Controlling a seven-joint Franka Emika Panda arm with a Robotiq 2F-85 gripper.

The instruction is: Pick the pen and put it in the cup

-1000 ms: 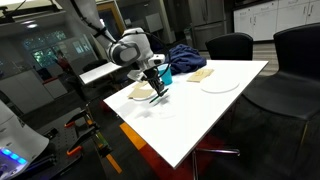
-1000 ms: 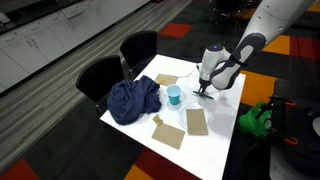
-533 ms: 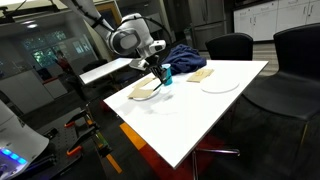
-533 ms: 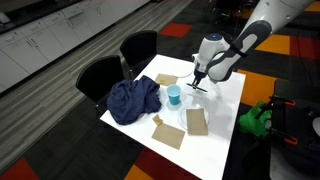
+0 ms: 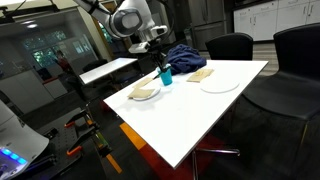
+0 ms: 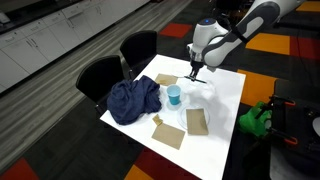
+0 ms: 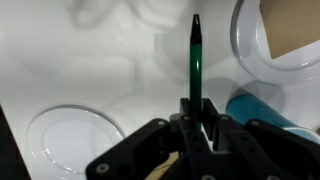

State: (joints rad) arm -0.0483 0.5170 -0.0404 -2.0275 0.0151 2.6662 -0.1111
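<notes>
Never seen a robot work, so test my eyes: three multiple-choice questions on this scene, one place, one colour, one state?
1. The cup stands: A on a chair; B on the table beside the dark blue cloth; C on the floor.
2. The cup is: A red; B yellow; C blue.
3. The pincer is: A shut on the pen; B open, empty; C holding the cloth.
Answers: B, it sits by the cloth on the tabletop; C, plainly bright blue; A, the wrist view shows the pen clamped roughly level.
</notes>
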